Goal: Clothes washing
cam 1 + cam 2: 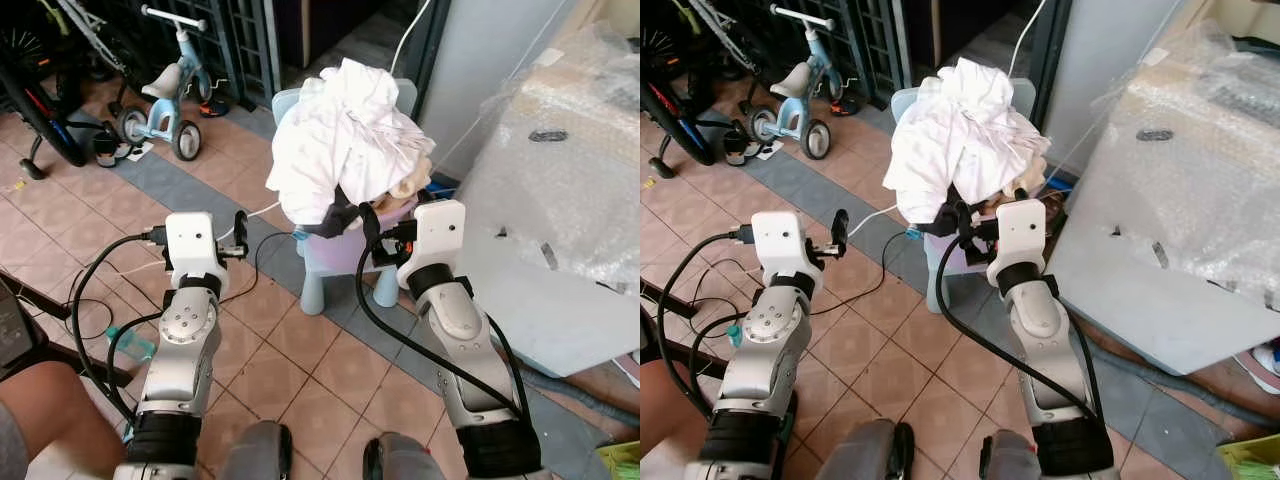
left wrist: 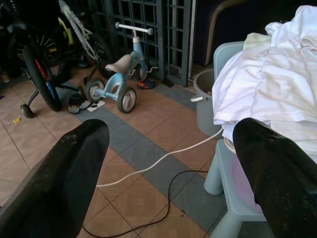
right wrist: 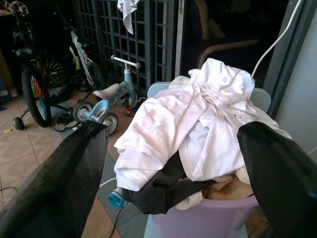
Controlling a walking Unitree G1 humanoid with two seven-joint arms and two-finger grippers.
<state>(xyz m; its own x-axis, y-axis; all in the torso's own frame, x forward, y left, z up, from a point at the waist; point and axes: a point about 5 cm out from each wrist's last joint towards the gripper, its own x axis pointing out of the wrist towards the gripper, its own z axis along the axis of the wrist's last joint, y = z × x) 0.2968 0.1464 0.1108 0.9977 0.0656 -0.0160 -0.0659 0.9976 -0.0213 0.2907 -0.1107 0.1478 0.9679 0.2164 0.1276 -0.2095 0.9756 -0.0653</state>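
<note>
Tiled porch floor [image 1: 300, 360], terracotta with a grey band; metal grille and dark doorway behind. Laundry pile [image 1: 345, 140], mostly white garments with one dark piece hanging at the front, heaped over a lilac basket [image 3: 203, 218] set on a pale blue child's chair [image 1: 330, 275]. Left tool [image 1: 240, 232], fingers apart, empty, beside the chair and clear of the clothes. Right tool [image 1: 962, 222], fingers spread wide, empty, close before the basket at the hanging dark piece. Large appliance wrapped in bubble plastic [image 1: 570, 170] at right, possibly the washer; door or lid not discernible. Blue tricycle [image 1: 165, 100], bicycle wheel [image 1: 40, 110], white cable [image 2: 163, 156] on floor. Task judged barely begun: nothing lifted, nothing loaded. Basket depth and lower contents hidden under the heap.
</note>
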